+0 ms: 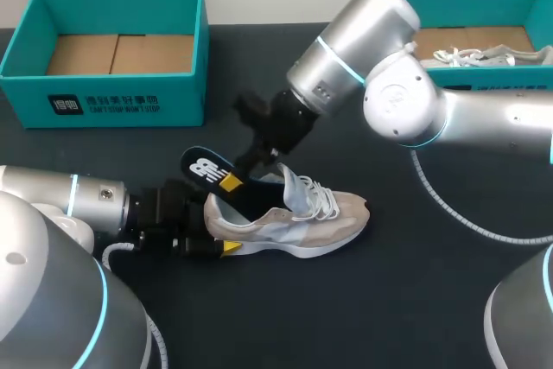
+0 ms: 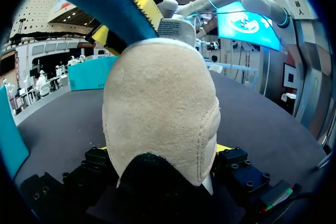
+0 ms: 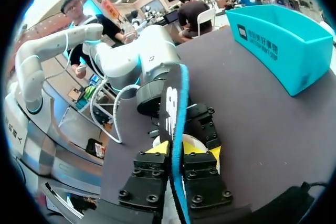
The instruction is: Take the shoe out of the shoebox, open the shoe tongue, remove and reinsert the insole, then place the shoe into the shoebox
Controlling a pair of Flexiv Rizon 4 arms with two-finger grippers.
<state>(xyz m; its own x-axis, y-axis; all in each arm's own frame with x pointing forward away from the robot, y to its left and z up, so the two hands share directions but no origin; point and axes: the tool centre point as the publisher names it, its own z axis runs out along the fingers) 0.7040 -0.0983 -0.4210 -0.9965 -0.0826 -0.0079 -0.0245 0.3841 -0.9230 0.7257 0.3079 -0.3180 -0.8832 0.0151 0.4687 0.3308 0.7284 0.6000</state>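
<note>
The beige sneaker (image 1: 294, 218) lay on its sole near the middle of the dark table (image 1: 389, 300), its long axis running across it, heel toward the left arm and toe toward the right. The left gripper (image 1: 218, 229) was clamped on the heel, one yellow tip on each side, steadying it. Above the shoe's mouth, the black, blue-edged insole (image 1: 206, 168) stood slanting up and back over the heel, pinched narrowly on its two faces by the right gripper (image 1: 235, 179), which came down from the right arm, reaching past the middle. From where I stood I could not tell whether the insole's front end was inside the shoe or just clear of it. To my eye, the next move hinged on lining the insole with the shoe's length and sliding it toe-ward. Behind the left arm sat an open teal shoebox (image 1: 104, 97). A second teal box (image 1: 484, 75), at the far right, held another shoe (image 1: 471, 56).
</note>
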